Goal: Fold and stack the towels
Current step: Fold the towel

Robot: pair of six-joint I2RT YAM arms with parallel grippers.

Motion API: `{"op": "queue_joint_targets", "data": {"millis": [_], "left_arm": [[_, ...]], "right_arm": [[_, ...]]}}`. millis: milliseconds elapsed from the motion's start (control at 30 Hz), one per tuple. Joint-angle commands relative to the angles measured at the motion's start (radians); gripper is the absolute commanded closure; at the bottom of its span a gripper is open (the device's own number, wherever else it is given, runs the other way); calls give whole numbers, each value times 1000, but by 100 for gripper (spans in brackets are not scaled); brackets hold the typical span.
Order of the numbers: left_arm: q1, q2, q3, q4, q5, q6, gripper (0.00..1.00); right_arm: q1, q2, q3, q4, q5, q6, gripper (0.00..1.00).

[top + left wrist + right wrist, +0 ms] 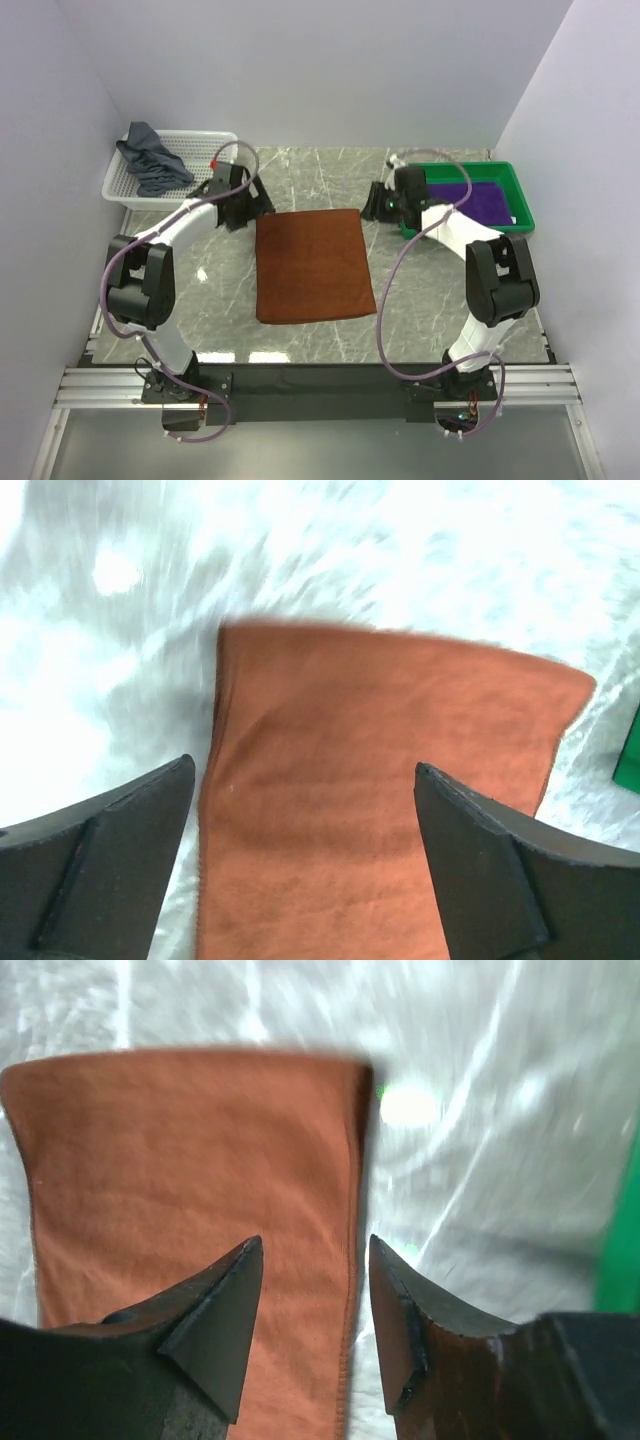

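A rust-brown towel [313, 265] lies flat and folded in the middle of the marble table. My left gripper [262, 200] hovers at its far left corner with its jaws wide open; the left wrist view shows the towel [380, 810] under the left gripper [303, 765], nothing held. My right gripper [372, 204] is at the far right corner. In the right wrist view the towel [190, 1160] has its hemmed edge running below the open right gripper [314, 1240]. A purple towel [490, 200] lies in the green tray. A grey-blue towel [152, 160] is heaped in the white basket.
The white mesh basket [215, 140] stands at the far left and the green tray [522, 200] at the far right. White walls close in the table on three sides. Bare marble [430, 290] lies on both sides of the brown towel.
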Motion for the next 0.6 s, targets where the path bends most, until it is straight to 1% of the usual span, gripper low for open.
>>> {"op": "queue_joint_targets", "data": {"millis": [0,33,67,133,167,200,267,300,367,400,467,500,567], "left_arm": [[6,-29,147,-117,-24,249,2],[10,4,205,-139,-24,287,2],[13,23,233,-175,-24,325,3],[13,61,282,-202,-24,435,4],[14,92,308,-202,-15,471,4],[16,107,321,-197,-1,533,4],[16,152,356,-191,32,586,6],[16,166,368,-190,52,641,8],[16,205,397,-183,97,687,10],[16,219,406,-180,112,747,11],[17,267,440,-180,134,784,11],[17,287,460,-189,147,813,13],[17,336,526,-238,189,842,15]], "right_arm": [[-6,9,194,-179,-17,-322,46],[-6,28,230,-208,-31,-373,46],[-6,66,267,-236,-54,-457,46],[-6,107,371,-305,-77,-523,46],[-6,156,411,-334,-94,-581,46],[-5,182,487,-384,-106,-603,46],[-5,254,558,-429,-131,-667,46],[-3,279,621,-475,-141,-689,46],[3,342,680,-515,-137,-745,46],[6,362,727,-550,-132,-764,47],[12,414,767,-573,-120,-804,47],[12,430,799,-595,-123,-816,47],[12,471,830,-618,-125,-839,48]]}}
